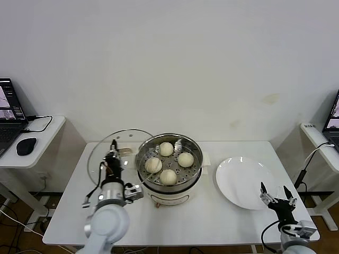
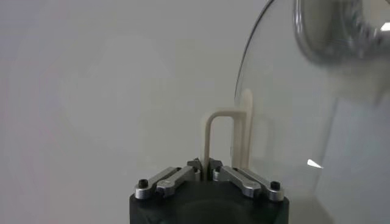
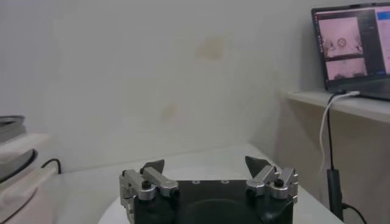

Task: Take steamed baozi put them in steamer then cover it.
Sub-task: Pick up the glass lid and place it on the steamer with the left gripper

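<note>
Steamer (image 1: 169, 165) near the tabletop (image 1: 212, 217) centre, slightly left of the middle. Four steamed baozi (image 1: 168, 177) lie in it on the perforated tray: one toward the wall, one toward the robot, one on each side, all close together.

Cover (image 1: 108, 153) just left of the steamer, its edge at or overlapping the steamer rim. Left hand (image 1: 113, 159) at the cover's handle (image 2: 220, 139), clamped on it; the handle stands straight out from between the fingers in the left wrist view.

Plate (image 1: 244, 181) right of the steamer, apart from it. Right hand (image 1: 275, 197) at the plate's near right edge, spread wide, holding nothing.

Side desk (image 1: 45, 138) far left carries a laptop (image 1: 10, 112) and a mouse (image 1: 26, 146) before it. A second laptop (image 3: 351, 50) sits on a desk far right.
</note>
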`<state>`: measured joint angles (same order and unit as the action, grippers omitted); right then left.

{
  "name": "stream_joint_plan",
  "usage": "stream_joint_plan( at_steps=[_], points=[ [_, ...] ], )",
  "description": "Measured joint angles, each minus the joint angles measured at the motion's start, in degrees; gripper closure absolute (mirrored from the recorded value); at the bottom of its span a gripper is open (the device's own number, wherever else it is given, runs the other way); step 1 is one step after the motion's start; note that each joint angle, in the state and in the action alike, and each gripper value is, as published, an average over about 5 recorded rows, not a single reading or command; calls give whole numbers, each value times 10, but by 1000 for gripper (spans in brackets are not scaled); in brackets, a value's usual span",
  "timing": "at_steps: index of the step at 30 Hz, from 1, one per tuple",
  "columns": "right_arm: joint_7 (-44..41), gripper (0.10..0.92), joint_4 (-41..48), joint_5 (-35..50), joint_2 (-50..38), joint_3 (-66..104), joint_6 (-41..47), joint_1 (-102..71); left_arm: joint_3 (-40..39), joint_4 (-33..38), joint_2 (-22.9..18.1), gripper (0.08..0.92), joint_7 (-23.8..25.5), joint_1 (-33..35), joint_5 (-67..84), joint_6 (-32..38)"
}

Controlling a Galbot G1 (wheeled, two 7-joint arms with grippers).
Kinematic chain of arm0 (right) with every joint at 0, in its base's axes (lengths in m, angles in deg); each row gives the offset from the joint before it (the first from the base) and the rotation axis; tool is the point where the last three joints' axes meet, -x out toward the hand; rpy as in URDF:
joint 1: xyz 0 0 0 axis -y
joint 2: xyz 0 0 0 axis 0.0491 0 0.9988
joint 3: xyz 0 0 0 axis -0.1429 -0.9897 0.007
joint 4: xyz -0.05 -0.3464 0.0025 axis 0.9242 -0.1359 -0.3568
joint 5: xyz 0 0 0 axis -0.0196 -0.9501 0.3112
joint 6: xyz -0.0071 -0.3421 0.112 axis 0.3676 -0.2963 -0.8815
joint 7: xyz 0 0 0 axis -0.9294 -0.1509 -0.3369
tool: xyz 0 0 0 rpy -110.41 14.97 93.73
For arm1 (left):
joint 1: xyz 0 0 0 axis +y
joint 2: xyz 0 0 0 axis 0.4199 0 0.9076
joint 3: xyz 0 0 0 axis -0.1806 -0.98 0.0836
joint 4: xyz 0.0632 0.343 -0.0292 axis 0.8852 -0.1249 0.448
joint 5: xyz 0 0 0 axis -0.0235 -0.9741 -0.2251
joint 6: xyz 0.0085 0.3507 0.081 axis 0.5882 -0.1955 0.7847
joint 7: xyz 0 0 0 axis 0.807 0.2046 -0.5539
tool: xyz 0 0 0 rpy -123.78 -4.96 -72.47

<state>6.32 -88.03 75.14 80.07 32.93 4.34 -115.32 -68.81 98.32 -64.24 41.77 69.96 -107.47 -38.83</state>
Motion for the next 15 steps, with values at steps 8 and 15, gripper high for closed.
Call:
stream_joint_plan(
  at_steps=[8, 15],
  points=[
    [-1, 203, 6, 0, 6, 9, -1, 3, -60, -41, -55, 861, 11, -45, -31, -6],
    [-1, 202, 11, 1, 7, 14, -1, 7, -106, -80, -96, 861, 17, -84, -60, -8]
  ],
)
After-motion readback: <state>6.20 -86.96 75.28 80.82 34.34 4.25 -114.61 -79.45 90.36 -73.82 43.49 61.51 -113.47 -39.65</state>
